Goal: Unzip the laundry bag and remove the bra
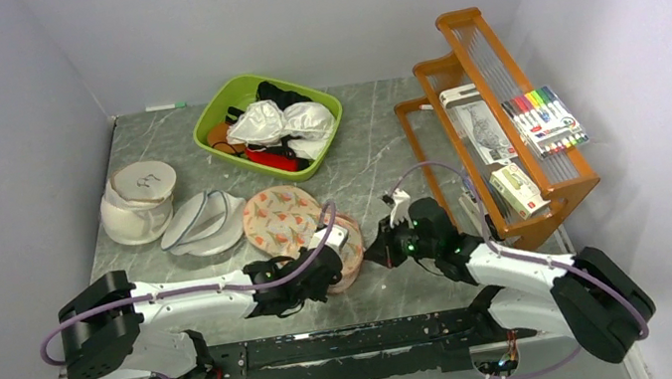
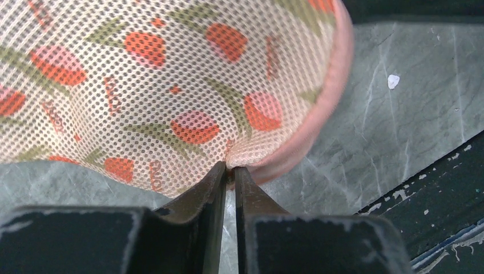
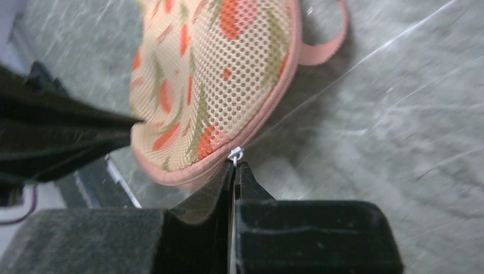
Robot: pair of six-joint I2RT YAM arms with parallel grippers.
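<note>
The left gripper (image 2: pixel 229 166) has its fingers closed on the mesh cloth of the laundry bag (image 2: pixel 171 85), close to the pink rim. The right gripper (image 3: pixel 234 162) is pinched on the white zip pull (image 3: pixel 235 153). The bag lies by the middle of the table's (image 1: pixel 375 143) near edge. White mesh bags (image 1: pixel 201 220) lie beside it toward the left edge, and a green basket (image 1: pixel 213 132) stands at the far edge.
</note>
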